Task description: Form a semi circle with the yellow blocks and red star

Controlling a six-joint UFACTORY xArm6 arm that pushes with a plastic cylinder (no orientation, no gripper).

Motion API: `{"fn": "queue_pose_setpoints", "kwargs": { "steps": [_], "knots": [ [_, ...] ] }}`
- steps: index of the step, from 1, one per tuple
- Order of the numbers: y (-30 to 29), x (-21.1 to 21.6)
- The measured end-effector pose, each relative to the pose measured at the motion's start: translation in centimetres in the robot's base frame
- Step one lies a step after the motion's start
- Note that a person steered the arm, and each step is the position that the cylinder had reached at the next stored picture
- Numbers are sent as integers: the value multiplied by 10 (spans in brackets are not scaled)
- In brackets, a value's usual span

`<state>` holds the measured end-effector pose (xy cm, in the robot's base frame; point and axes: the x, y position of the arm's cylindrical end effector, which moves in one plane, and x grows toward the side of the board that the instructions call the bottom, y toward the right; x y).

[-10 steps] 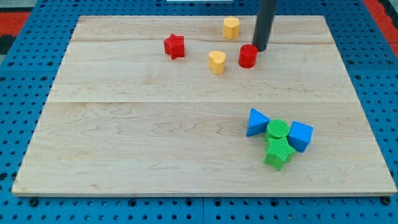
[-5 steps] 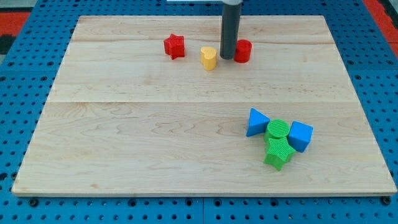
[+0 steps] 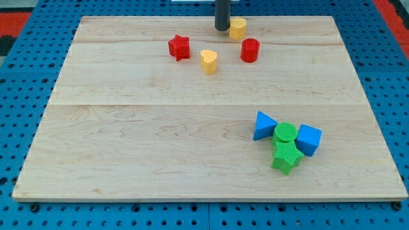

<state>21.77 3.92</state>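
Observation:
A red star [image 3: 179,47] lies at the view's upper left of centre. A yellow heart block [image 3: 208,61] lies just to its lower right. A second yellow block [image 3: 238,28], roughly cylindrical, sits near the board's top edge. My tip [image 3: 222,29] is at the top, right beside this upper yellow block on its left, apparently touching it. A red cylinder [image 3: 250,50] stands below the upper yellow block, to the right of the heart.
At the view's lower right a cluster holds two blue blocks [image 3: 263,125] [image 3: 308,139] and two green blocks [image 3: 285,133] [image 3: 285,156]. The wooden board [image 3: 128,147] rests on a blue pegboard.
My tip moved from beside the red cylinder leftward, then up to the top yellow block. The yellow heart slid left and the red cylinder shifted slightly left and up.

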Motion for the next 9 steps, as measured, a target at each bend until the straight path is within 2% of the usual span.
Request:
{"fn": "queue_pose_setpoints", "kwargs": {
  "steps": [1, 2, 3, 5, 6, 7, 8, 9],
  "knots": [
    [-16, 9],
    [2, 29],
    [12, 27],
    [0, 81],
    [-17, 99],
    [-52, 82],
    [-106, 91],
    [-123, 94]
  ]
}}
